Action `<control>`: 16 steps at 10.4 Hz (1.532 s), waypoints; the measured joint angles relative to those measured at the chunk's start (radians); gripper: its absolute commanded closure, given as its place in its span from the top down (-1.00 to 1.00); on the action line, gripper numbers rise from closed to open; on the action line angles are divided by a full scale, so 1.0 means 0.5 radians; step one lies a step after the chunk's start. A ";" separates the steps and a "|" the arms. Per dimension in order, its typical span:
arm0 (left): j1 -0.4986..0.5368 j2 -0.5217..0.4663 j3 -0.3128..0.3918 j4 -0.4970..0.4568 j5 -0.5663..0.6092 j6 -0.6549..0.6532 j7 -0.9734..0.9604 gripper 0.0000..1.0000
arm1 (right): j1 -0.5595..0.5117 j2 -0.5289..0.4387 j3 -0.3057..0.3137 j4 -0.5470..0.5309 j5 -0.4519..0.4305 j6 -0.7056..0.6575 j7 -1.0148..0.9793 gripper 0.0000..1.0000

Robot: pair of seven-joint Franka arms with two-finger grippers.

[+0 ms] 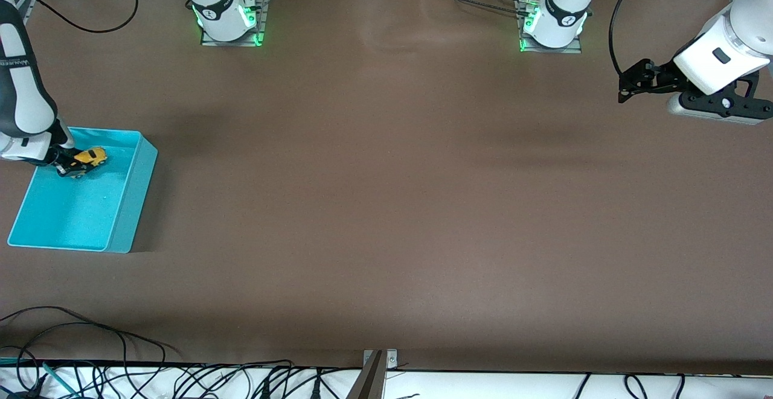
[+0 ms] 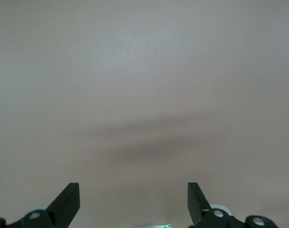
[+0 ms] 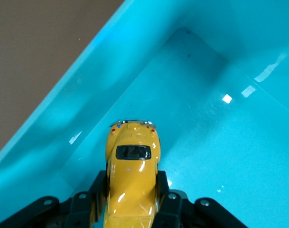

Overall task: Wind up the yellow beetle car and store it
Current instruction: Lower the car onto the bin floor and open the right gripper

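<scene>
Gripping the yellow beetle car (image 3: 133,175) by its flanks, right claw (image 3: 132,199) clamped on it, over the inside of the turquoise bin (image 1: 124,206) at the right arm's end of the brown worktop (image 1: 386,206) — cannot tell whether the wheels touch the bin floor. Seen from the front, car (image 1: 84,161) over the bin's part farther from the camera, right claw (image 1: 67,163) reaching in from the edge. Waiting over bare worktop at the left arm's end — left claw (image 1: 628,88), fingers (image 2: 68,202) spread wide apart, holding nothing.
</scene>
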 measured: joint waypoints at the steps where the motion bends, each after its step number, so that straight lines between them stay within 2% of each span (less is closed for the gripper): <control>1: 0.000 0.000 0.000 0.000 0.000 0.000 0.000 1.00 | -0.010 0.038 0.000 0.001 0.000 0.032 -0.002 -1.00; 2: 0.000 0.000 0.000 0.000 0.000 0.000 0.000 1.00 | -0.018 0.068 0.000 0.003 0.000 0.057 -0.004 -1.00; 3: 0.000 0.000 0.000 0.000 0.000 0.000 0.000 1.00 | -0.021 0.080 0.001 0.008 0.000 0.070 -0.005 -0.44; 4: 0.000 0.000 0.000 0.000 0.000 -0.001 0.000 1.00 | -0.022 0.080 0.002 0.016 0.012 0.070 -0.005 0.48; 5: 0.000 0.000 0.000 0.000 0.000 -0.002 0.000 1.00 | -0.023 0.081 0.004 0.016 0.026 0.069 -0.005 0.99; 12: 0.000 0.000 0.000 0.000 0.000 -0.013 0.000 1.00 | -0.024 0.048 0.035 0.039 0.055 -0.003 0.016 1.00; 16: 0.001 0.000 0.000 0.000 0.000 -0.014 0.000 1.00 | 0.015 -0.250 0.087 0.041 0.085 -0.291 0.202 1.00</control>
